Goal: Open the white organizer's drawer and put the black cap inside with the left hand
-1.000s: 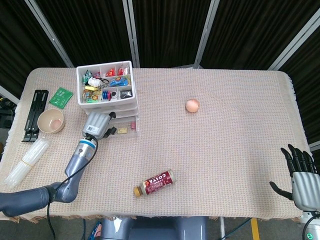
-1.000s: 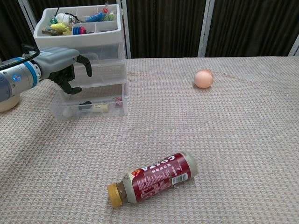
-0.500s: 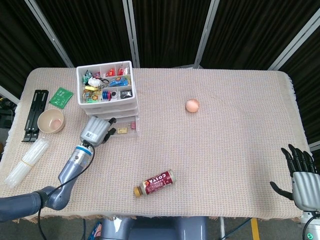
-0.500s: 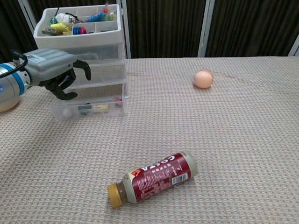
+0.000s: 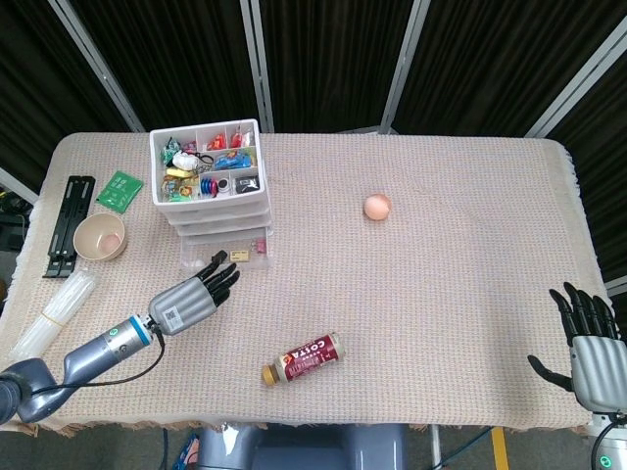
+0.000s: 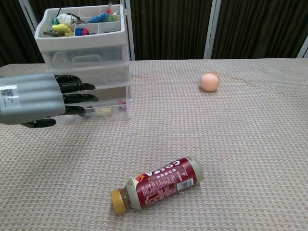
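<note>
reaching out flat over the table, the left hand (image 5: 193, 300) holds nothing, its dark fingers (image 6: 74, 92) straight, spread a little and pointing toward the white organizer (image 5: 211, 186) without touching it. in the chest view the same hand fills the left edge, palm side hidden, the fingertips level with the lower drawers. the organizer stands near the far left of the woven tablecloth (image 5: 441, 255), its top tray full of small coloured bits, and its bottom drawer (image 5: 227, 252) stands pulled out toward the near edge, with a few small items inside it. a small dark piece (image 6: 88, 111) lies in that drawer just behind the fingertips, but i cannot tell whether it is the black cap. the right hand (image 5: 591, 348) sits at the near right corner, well apart from everything, fingers apart and grasping nothing. a red-labelled bottle (image 5: 303, 357) with a yellow cap lies on its side near the front edge. a peach-coloured ball (image 5: 377, 207) rests further back, toward the middle. left of the organizer are a green packet (image 5: 120, 190), a small bowl (image 5: 99, 236), a black rack (image 5: 69, 223) and a bundle of clear tubes (image 5: 54, 316).
</note>
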